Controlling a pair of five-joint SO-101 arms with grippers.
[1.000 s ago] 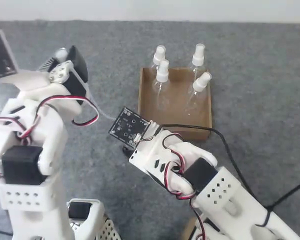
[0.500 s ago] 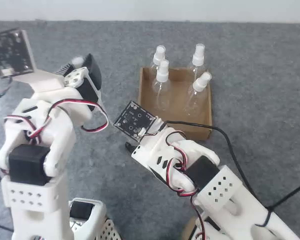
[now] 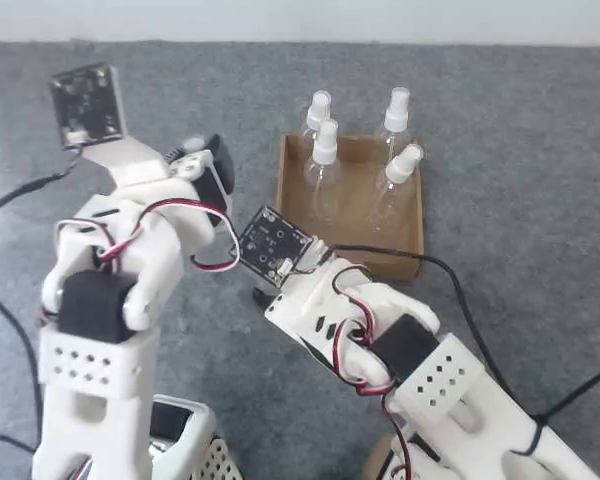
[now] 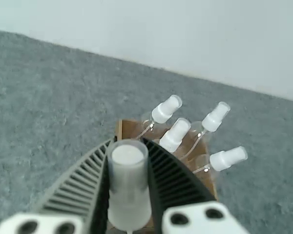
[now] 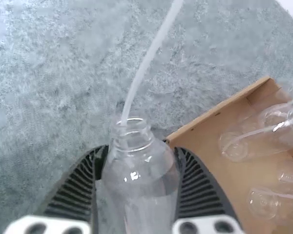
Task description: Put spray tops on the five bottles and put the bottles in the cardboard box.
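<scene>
The fifth bottle (image 5: pixel 139 180), uncapped, is clamped in the right gripper (image 5: pixel 138 153) just beside the box (image 3: pixel 281 195), with the left gripper (image 4: pixel 128 148) pinching its spray top (image 4: pixel 129 190), whose tube (image 5: pixel 146 63) seemingly reaches the neck; four capped bottles (image 3: pixel 324 170) already stand boxed, leaving this one to cap and box.

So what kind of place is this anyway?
Likely a robotics test bench rather than a home: two white arms on a grey felt-like mat, a bare pale wall behind, and a cardboard box of spray bottles.
</scene>
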